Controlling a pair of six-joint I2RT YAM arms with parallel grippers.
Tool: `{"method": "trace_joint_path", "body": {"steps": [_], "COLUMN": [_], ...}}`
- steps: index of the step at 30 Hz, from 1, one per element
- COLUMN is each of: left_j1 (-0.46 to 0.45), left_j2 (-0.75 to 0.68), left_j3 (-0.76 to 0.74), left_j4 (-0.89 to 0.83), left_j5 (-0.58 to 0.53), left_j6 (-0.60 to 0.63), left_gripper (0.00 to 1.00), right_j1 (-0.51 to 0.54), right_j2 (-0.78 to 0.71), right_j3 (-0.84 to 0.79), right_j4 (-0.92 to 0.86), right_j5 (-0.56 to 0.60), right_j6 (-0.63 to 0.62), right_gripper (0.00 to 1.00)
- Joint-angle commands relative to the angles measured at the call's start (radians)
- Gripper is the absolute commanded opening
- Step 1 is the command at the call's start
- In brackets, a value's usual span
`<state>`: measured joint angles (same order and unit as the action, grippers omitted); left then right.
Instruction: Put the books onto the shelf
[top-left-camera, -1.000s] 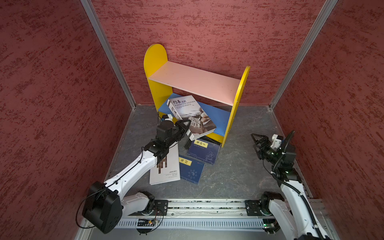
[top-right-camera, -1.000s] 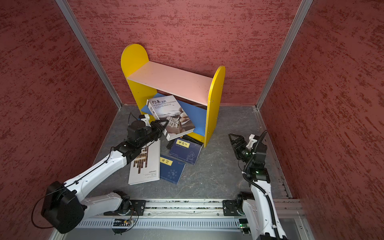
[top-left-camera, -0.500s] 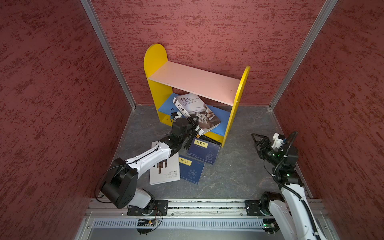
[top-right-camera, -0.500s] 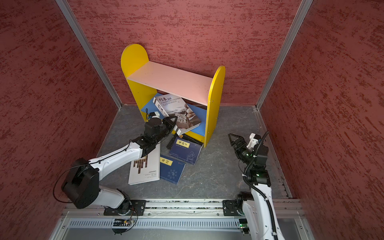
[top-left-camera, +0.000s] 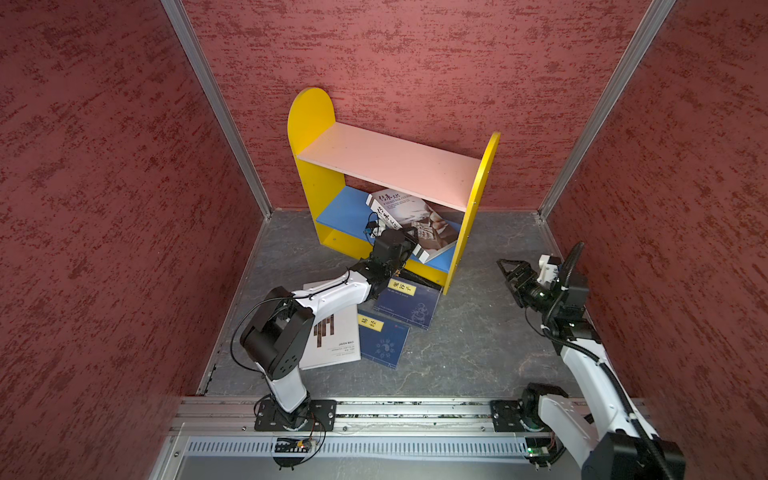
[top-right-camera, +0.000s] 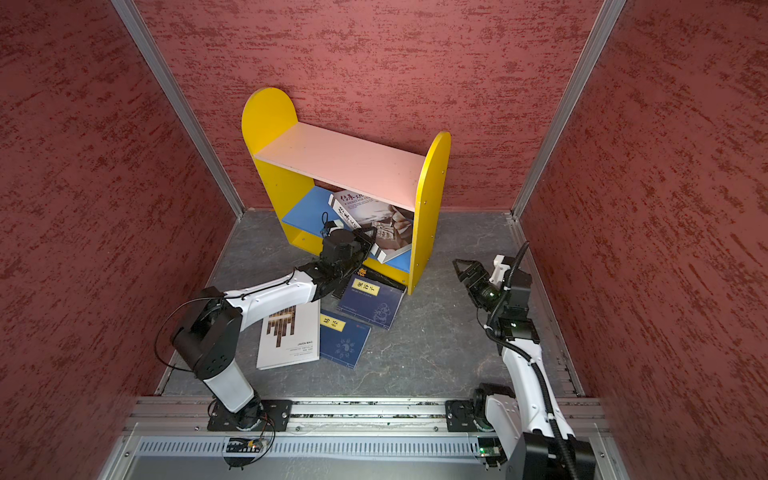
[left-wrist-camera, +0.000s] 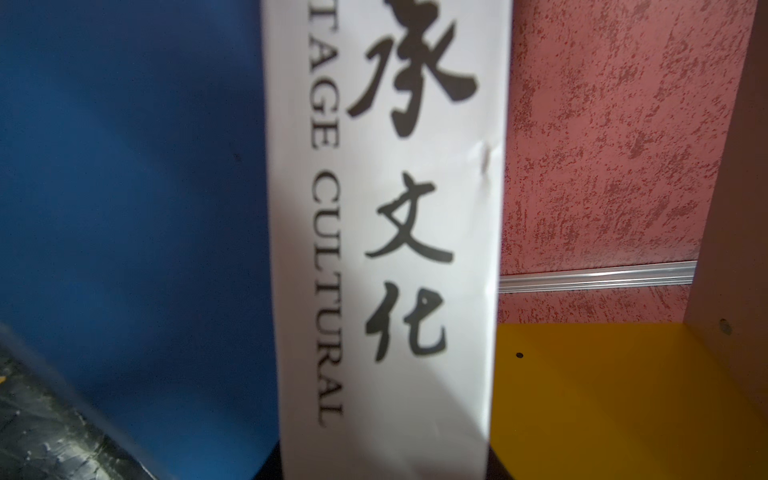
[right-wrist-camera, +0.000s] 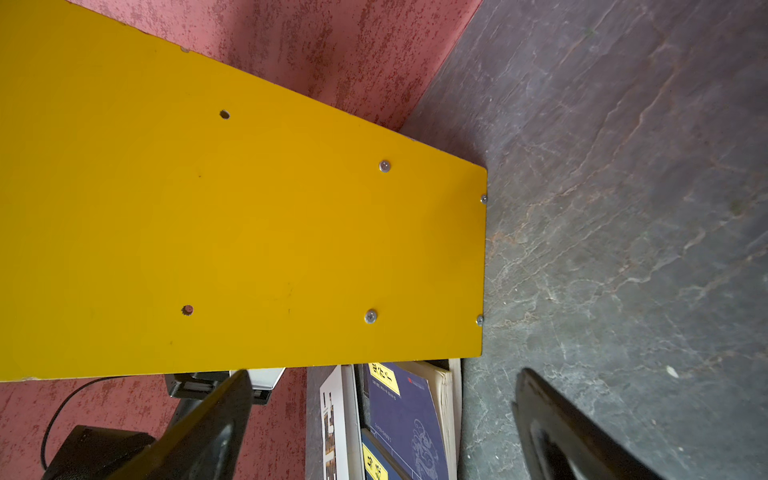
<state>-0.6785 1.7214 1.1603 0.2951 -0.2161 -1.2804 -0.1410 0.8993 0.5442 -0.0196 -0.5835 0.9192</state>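
Note:
The shelf (top-left-camera: 386, 162) (top-right-camera: 340, 160) stands at the back wall. A large white book (top-left-camera: 415, 212) (top-right-camera: 374, 212) leans tilted on its blue lower board (top-left-camera: 345, 210), against the right side panel. My left gripper (top-left-camera: 409, 245) (top-right-camera: 365, 245) is shut on the book's near end; in the left wrist view its spine (left-wrist-camera: 386, 249) fills the middle. On the floor lie a white brown-bar book (top-left-camera: 332, 336), two navy books (top-left-camera: 382, 343) (top-left-camera: 409, 301) and a black book (top-right-camera: 362, 272) mostly hidden beneath. My right gripper (top-left-camera: 509, 270) (right-wrist-camera: 382, 415) hangs open, right of the shelf.
Red walls close in on three sides of the grey floor (top-left-camera: 478, 332). The shelf's yellow right side panel (right-wrist-camera: 249, 228) stands close in front of my right gripper. The arms' base rail (top-left-camera: 395, 411) runs along the front edge.
My left arm has reached forward and carried the white book from in front of the shelf in under the pink board onto the blue board. The right arm has barely moved.

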Motion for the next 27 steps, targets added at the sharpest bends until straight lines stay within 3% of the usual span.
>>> {"method": "trace_joint_path", "body": {"steps": [1, 14, 20, 24, 27], "left_j1": [-0.002, -0.023, -0.018, -0.019, -0.014], "left_j2": [0.010, 0.015, 0.007, 0.021, 0.025], "left_j3": [0.011, 0.014, 0.026, 0.114, 0.171], "left_j4": [-0.039, -0.152, -0.190, -0.392, -0.504], "left_j5": [-0.033, 0.041, 0.115, 0.150, 0.156], "left_j6": [-0.041, -0.095, -0.091, -0.078, -0.053], "left_gripper": [0.29, 0.60, 0.82, 0.98, 0.99], "right_j1": [0.004, 0.005, 0.004, 0.004, 0.004], "right_j2": [-0.006, 0.062, 0.084, 0.081, 0.062], "right_j3": [0.008, 0.060, 0.059, 0.058, 0.051], "right_j4": [0.025, 0.000, 0.005, 0.017, 0.009], "right_j5": [-0.010, -0.042, -0.055, -0.055, -0.037], "right_j6": [-0.020, -0.080, -0.087, -0.068, -0.072], "right_gripper": [0.99, 0.99, 0.99, 0.99, 0.99]}}
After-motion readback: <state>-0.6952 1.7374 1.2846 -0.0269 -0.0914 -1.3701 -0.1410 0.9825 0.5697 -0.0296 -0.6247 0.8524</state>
